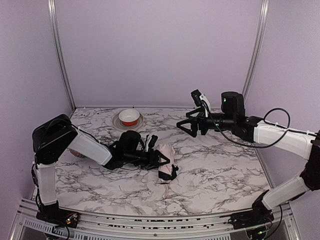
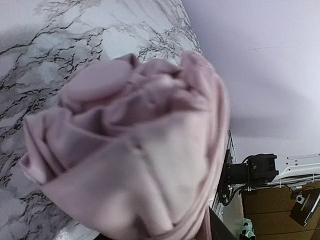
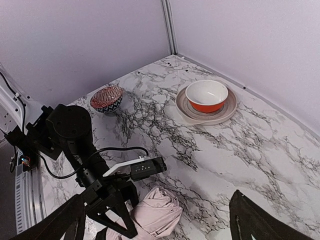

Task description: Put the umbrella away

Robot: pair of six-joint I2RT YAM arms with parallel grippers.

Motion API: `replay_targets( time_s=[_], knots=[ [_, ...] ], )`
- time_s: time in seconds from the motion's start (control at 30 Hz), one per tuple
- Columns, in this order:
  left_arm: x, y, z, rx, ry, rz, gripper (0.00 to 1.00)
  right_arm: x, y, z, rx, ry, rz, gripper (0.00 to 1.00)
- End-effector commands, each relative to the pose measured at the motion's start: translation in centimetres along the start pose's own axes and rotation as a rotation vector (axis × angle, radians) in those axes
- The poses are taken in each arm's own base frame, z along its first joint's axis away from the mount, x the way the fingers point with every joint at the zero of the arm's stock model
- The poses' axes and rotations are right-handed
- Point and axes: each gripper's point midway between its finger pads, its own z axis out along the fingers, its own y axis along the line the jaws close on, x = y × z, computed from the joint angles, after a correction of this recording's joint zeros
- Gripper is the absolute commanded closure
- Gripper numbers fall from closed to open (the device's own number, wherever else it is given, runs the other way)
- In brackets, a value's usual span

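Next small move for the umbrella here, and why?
Probably lower the open right gripper toward the folded pale pink fabric umbrella: it hovers well apart, while the left gripper alone is at the loose, unfastened bundle.

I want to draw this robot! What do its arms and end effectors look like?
The left arm and right arm have white shells between chunky black joints. A thin black cable loops along the right one, near a tiny green light. The right end effector is black with two pointy triangular fingers.
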Motion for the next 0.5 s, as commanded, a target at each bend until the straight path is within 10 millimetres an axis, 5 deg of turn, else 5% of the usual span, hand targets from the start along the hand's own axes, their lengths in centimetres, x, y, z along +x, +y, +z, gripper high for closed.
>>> replay_targets(
  time_s=[0.0,0.37,0.47],
  knots=[
    [-0.5,-0.2,0.5,0.047,0.023,-0.03,0.54,-1.2,-0.2,0.0,0.009,-0.014,0.008,0.04],
    [0.0,4.4,0.2,-0.07,-0.016,-0.08,0.35,-1.4,0.1,-0.1,-0.003,-0.017,-0.002,0.04],
    [-0.1,4.6,-0.2,-0.086,-0.033,-0.075,0.13,-1.3,0.1,-0.2,-0.001,-0.012,-0.003,0.04]
  ],
)
